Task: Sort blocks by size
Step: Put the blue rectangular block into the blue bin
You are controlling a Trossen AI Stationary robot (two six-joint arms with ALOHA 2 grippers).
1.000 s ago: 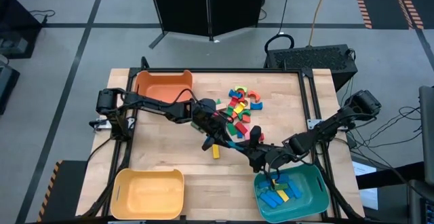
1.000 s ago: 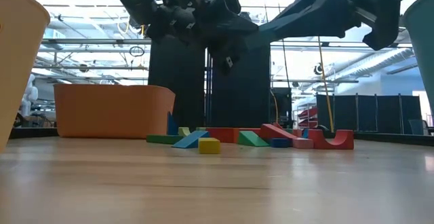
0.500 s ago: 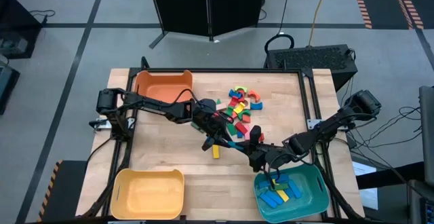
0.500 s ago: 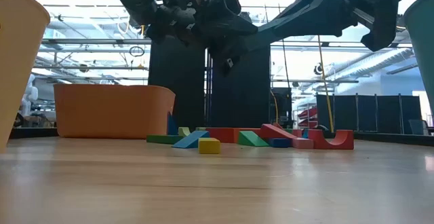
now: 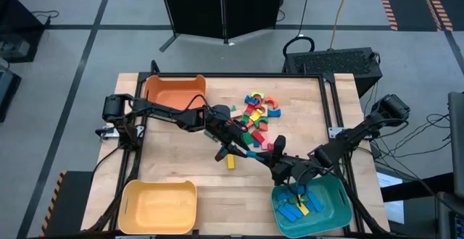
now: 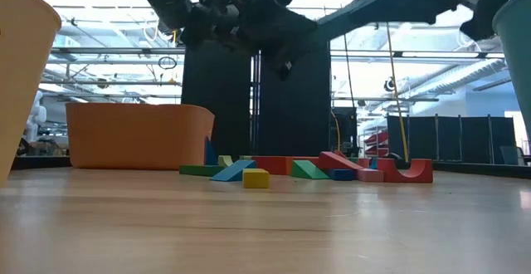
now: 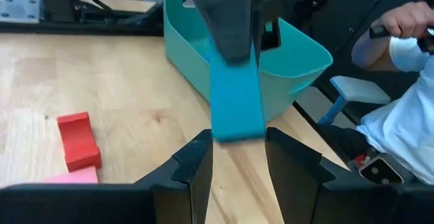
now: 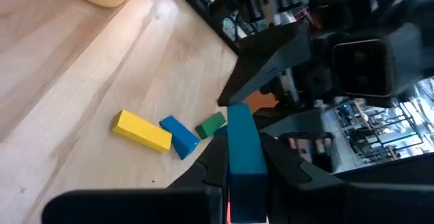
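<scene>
My right pincer (image 8: 244,164) is clamped narrow on a blue bar (image 8: 244,146), right of centre in the high view. My left pincer (image 7: 237,149) stands partly open, its fingers (image 7: 193,166) flanking the bar's free end without gripping. The bench (image 5: 181,166) lies bare at lower centre, and the teal bin (image 5: 342,195) sits at the lower right edge. The block pile (image 5: 255,116) is at upper centre. The right wrist view shows yellow (image 8: 142,130), blue and green blocks lying together.
</scene>
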